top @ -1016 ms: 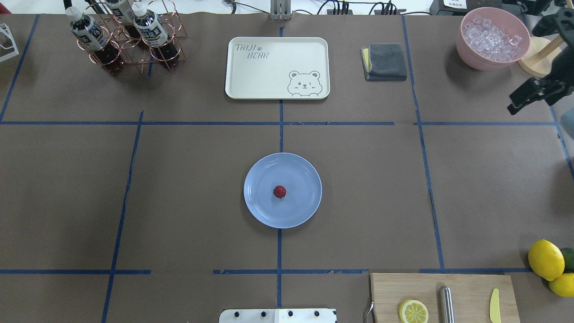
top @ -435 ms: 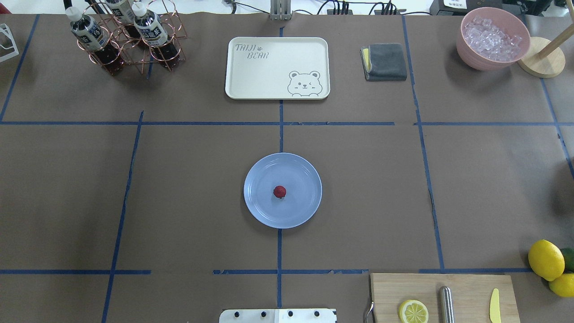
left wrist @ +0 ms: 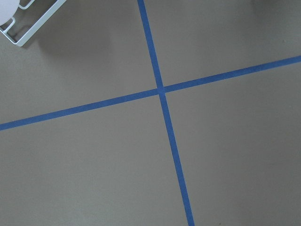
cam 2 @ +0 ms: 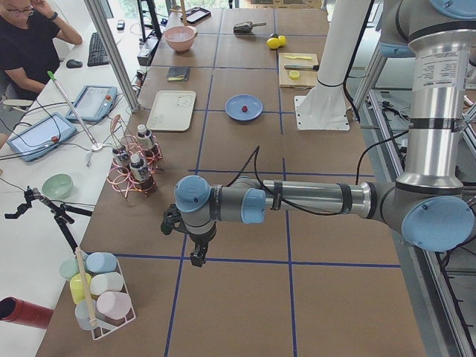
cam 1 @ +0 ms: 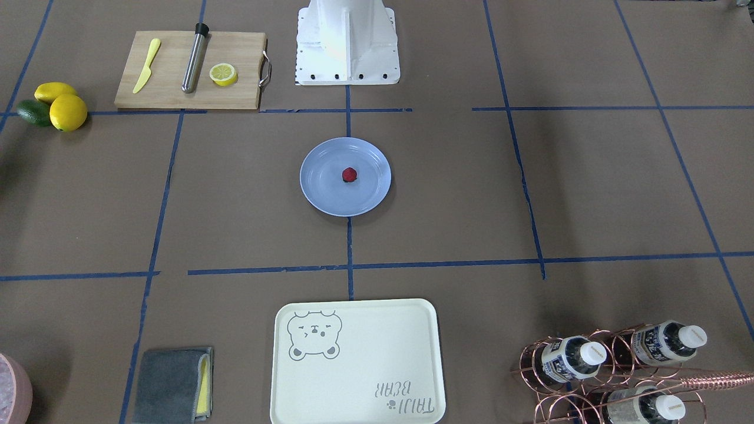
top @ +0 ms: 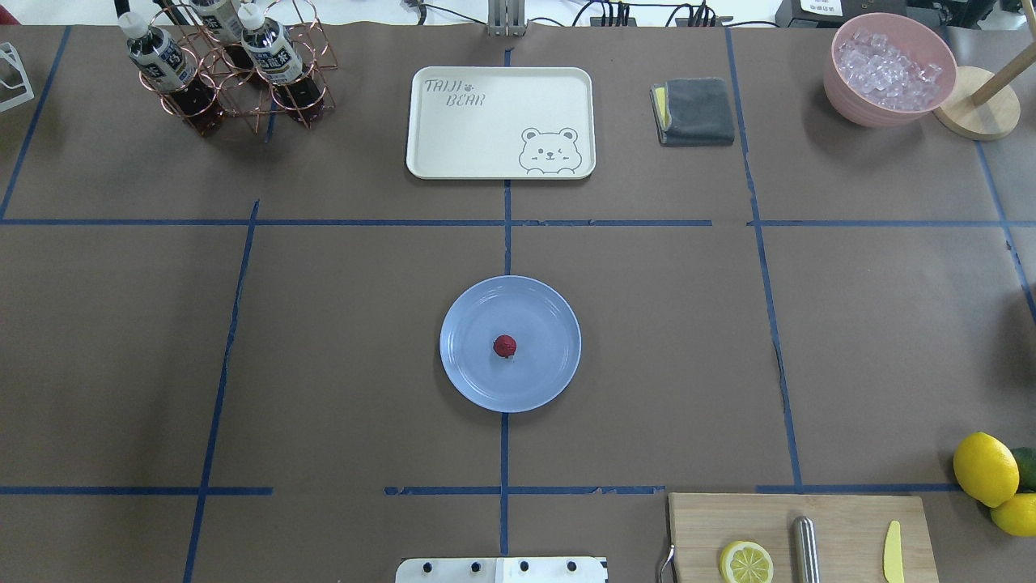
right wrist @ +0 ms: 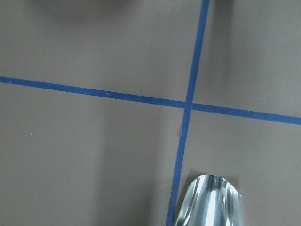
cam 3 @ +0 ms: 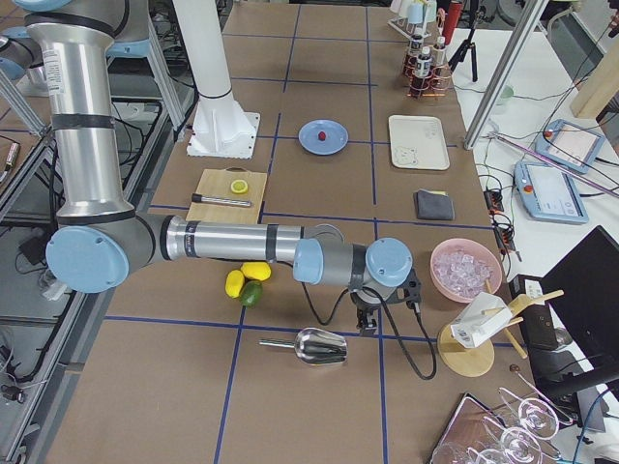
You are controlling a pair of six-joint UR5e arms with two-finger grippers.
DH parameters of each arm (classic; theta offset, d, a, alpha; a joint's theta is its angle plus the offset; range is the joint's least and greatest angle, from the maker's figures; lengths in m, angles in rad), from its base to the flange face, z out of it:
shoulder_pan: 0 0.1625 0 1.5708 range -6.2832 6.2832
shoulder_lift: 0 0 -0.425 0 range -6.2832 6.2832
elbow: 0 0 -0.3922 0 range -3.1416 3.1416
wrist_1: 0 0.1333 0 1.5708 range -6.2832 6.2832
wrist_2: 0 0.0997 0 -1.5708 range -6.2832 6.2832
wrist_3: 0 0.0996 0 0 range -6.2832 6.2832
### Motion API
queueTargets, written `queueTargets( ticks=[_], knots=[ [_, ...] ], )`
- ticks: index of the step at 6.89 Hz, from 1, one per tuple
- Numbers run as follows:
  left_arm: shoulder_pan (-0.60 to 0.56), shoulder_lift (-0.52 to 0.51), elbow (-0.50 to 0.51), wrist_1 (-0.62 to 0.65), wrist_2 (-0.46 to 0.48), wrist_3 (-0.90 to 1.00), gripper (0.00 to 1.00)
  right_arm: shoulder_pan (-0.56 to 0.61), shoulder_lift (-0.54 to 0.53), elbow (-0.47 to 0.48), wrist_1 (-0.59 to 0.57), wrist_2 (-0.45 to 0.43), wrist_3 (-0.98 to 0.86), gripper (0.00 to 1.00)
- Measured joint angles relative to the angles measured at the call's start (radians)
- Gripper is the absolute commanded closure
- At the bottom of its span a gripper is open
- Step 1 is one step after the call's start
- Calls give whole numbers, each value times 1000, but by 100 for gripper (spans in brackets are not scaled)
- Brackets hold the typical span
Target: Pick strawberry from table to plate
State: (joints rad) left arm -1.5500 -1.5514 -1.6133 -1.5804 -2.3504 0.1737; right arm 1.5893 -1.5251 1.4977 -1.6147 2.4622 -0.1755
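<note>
The strawberry (top: 504, 346), small and dark red, lies near the middle of the round light-blue plate (top: 542, 308) at the centre of the brown-paper table (top: 324, 324). The front-facing view shows the same strawberry (cam 1: 349, 174) on the plate (cam 1: 330, 188). Neither gripper appears in these two views. My left gripper (cam 2: 196, 259) shows only in the exterior left view, well above the table far from the plate. Only the exterior right view has my right gripper (cam 3: 368, 326), beyond the lemons. I cannot tell if either is open or shut. The wrist views show mostly bare taped paper.
A cream bear tray (top: 500, 121), a grey cloth (top: 694, 111), a bottle rack (top: 235, 65) and a pink bowl of ice (top: 889, 69) line the far side. A cutting board (top: 850, 526) and lemons (top: 985, 468) sit near right. A metal scoop (cam 3: 319, 345) lies by the right gripper.
The right gripper, at the overhead view's right edge a second ago, has gone out of that view. The strawberry and plate have not moved.
</note>
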Motion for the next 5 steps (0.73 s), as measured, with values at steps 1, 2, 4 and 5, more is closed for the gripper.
queueTargets(
  ticks=[1, 2, 4, 5],
  knots=[
    [0, 3, 0, -1, 0, 0, 0, 24, -25, 5, 27, -31, -1, 0],
    [1, 4, 0, -1, 1, 0, 0, 41, -40, 12, 56, -73, 2, 0],
    [1, 5, 0, -1, 3, -1, 0, 58, -51, 42, 78, -101, 27, 0],
    [1, 5, 1, -1, 4, -1, 0, 59, -52, 52, 79, -101, 50, 0]
  ],
)
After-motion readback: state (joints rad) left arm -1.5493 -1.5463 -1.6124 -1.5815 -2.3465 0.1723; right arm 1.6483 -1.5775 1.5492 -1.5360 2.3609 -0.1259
